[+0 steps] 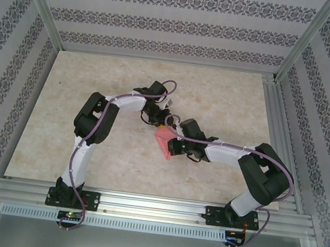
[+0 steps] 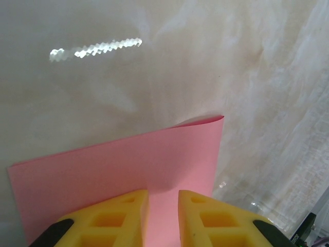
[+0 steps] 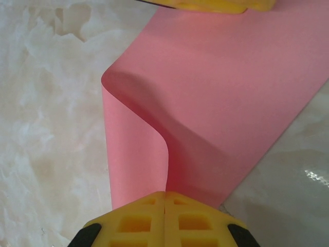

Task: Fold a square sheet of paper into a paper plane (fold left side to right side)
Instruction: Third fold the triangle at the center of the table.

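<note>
No text, label, number or sign is readable anywhere, also not on the square sheet of paper.

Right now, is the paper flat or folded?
Mid-fold, uncreased: the right wrist view shows one edge of the paper curled over in a soft bend, pinched by the right fingers.

The square sheet of paper lies near the middle of the desk, between the two hands, with the left hand at its far edge and the right hand at its near right edge. In the left wrist view the sheet lies flat on the desk beneath and ahead of the parted fingers, spreading further to their left than right. In the right wrist view one edge curls up off the desk into the closed fingers, the left hand at the opposite edge.
</note>
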Action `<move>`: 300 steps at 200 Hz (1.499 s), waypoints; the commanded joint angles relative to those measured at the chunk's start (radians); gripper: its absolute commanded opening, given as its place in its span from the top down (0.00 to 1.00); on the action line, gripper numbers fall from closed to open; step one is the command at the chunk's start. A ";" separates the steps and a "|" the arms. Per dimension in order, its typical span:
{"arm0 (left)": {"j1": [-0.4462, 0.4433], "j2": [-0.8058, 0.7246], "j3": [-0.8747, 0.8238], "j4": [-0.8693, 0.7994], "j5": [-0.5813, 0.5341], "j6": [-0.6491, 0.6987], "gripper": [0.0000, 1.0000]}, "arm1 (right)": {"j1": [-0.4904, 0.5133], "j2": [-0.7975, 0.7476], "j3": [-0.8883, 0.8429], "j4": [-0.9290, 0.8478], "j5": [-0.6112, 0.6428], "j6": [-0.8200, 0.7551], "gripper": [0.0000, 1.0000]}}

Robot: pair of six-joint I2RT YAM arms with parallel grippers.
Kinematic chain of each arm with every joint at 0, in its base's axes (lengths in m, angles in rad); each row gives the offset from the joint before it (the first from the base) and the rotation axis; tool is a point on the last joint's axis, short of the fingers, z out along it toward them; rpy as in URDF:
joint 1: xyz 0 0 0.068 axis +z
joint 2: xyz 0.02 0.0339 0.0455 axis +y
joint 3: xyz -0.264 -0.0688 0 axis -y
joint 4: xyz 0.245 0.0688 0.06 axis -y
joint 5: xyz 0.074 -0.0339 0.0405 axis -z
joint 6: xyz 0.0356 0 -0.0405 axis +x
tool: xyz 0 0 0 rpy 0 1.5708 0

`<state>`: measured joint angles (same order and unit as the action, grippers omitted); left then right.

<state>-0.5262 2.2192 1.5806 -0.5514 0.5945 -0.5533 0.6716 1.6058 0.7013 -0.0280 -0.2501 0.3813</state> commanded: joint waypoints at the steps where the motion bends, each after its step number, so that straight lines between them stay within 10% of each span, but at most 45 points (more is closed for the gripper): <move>1: -0.023 0.047 0.010 -0.028 -0.018 0.023 0.75 | -0.015 0.010 -0.002 0.028 -0.016 0.015 1.00; 300: -0.029 0.047 0.003 -0.031 -0.024 0.027 0.76 | -0.055 0.017 0.007 -0.009 0.016 0.011 1.00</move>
<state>-0.5346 2.2246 1.5879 -0.5514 0.5938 -0.5529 0.6254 1.6390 0.7048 -0.0338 -0.2546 0.3923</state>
